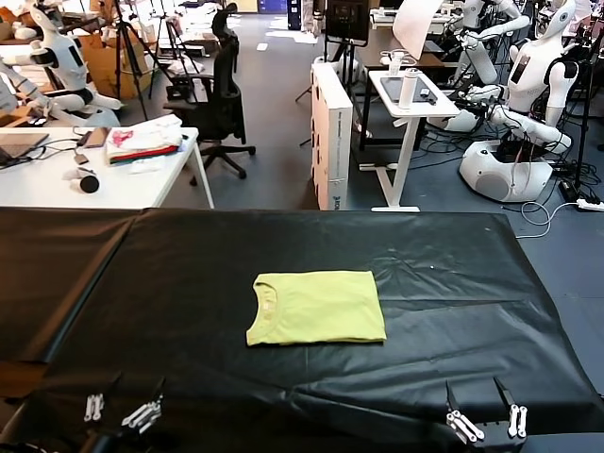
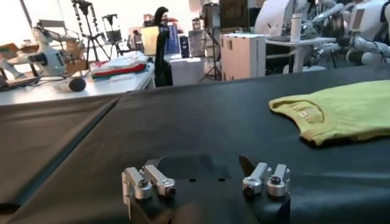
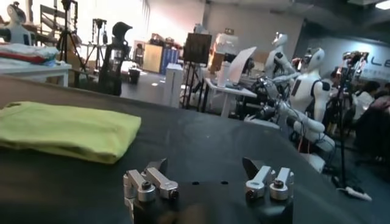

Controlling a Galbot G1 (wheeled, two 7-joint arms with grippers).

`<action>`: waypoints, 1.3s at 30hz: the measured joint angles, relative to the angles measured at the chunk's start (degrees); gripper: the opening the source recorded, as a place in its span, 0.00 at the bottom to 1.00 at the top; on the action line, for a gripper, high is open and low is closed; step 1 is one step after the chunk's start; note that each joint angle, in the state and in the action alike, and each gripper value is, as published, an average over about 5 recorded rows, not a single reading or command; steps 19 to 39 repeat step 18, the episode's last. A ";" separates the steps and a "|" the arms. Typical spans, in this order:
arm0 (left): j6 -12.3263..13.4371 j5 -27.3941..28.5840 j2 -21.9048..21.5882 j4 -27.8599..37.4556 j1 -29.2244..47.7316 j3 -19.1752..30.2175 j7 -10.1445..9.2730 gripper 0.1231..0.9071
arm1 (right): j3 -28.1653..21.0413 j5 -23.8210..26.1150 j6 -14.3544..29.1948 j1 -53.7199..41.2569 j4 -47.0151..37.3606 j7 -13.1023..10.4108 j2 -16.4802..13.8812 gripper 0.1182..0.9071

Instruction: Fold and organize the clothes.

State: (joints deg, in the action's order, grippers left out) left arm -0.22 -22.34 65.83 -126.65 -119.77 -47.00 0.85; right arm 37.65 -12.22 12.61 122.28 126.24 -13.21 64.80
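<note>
The left gripper (image 1: 121, 409) is hovering at the near edge of the black table (image 1: 142, 283), on the left side, its jaws standing wide apart and gripping nothing. Ahead of it and off toward the robot's right, well apart, the lime T-shirt (image 1: 316, 308) is lying flat on the black cover, already looking folded into a compact rectangle, its round neck (image 2: 303, 115) turned toward the left gripper's side. Far beyond this gripper, on a separate white table (image 1: 57, 184), a pink, white and red pile of garments (image 1: 143, 140) is sitting untouched.

The right gripper (image 1: 486, 415) is waiting at the near edge as well, on the right, with its jaws spread and empty; the shirt is lying ahead of it and toward the left, with the folded edge (image 3: 113, 143) being the part nearest to it.

The shirt is looking light, soft and limp, so it will probably sag and come unfolded if lifted by one point. Pinching all layers together at two corners of one edge, one gripper on each, seems the safest hold. The cover is looking smooth, so the cloth may slide a little as fingers push under it.
</note>
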 joint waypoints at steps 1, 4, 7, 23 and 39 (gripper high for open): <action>-0.19 0.00 0.02 -0.05 -0.02 0.00 0.00 1.00 | -0.09 0.02 0.11 0.02 -0.09 0.17 0.04 1.00; -0.42 0.00 0.06 -0.08 -0.03 -0.01 0.00 1.00 | -0.33 0.05 0.30 0.04 -0.27 0.61 0.10 1.00; -0.44 -0.14 0.06 0.00 -0.04 -0.01 0.01 1.00 | -0.51 0.06 0.38 0.06 -0.33 1.01 0.09 1.00; -0.61 -0.79 0.20 0.12 -0.16 -0.01 0.29 1.00 | -1.53 0.36 0.47 0.02 -0.32 1.53 0.03 1.00; -0.61 -0.79 0.20 0.12 -0.16 -0.01 0.29 1.00 | -1.53 0.36 0.47 0.02 -0.32 1.53 0.03 1.00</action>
